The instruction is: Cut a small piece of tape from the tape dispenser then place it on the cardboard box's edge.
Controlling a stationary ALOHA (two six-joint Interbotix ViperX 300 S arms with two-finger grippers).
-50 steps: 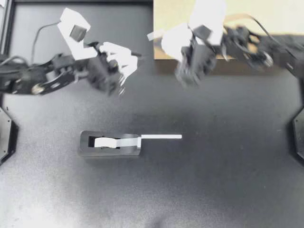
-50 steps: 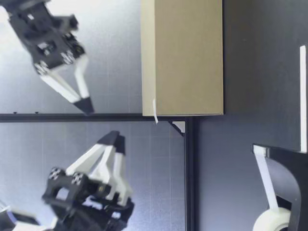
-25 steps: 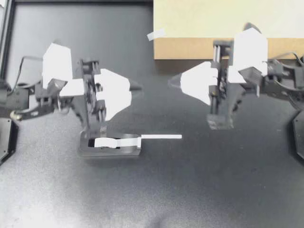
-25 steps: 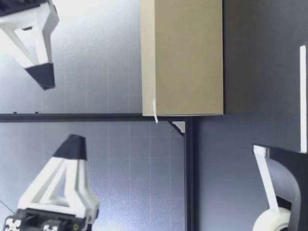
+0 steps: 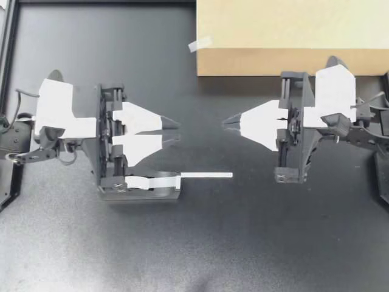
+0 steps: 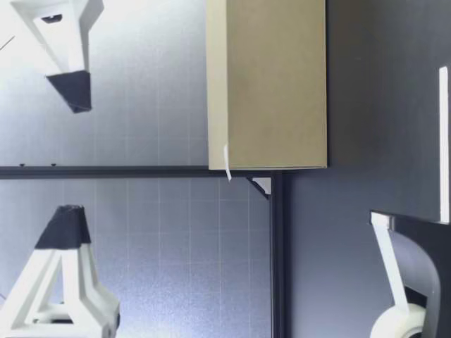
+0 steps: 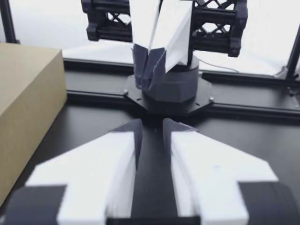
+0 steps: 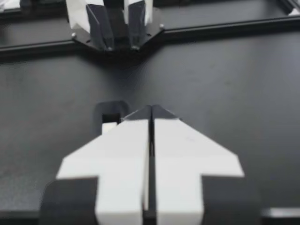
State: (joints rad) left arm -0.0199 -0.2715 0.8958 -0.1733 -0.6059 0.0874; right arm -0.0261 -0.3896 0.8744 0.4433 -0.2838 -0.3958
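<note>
The black tape dispenser sits left of the table's middle, with a white tape strip sticking out toward the right. The cardboard box stands at the back, and a small tape piece lies on its left corner. My left gripper hovers just behind the dispenser, level, open by a narrow gap with nothing in it. My right gripper faces it tip to tip, shut and empty. In the low view the box, tape piece and dispenser show, both grippers well above the table.
A black frame rail borders the table at the far left. Dark bare table stretches in front of the dispenser and to its right, under the right arm.
Both arms have swung back from the box and levelled out, now pointing at each other. The left gripper closed a little. The tape piece stays on the box corner.
</note>
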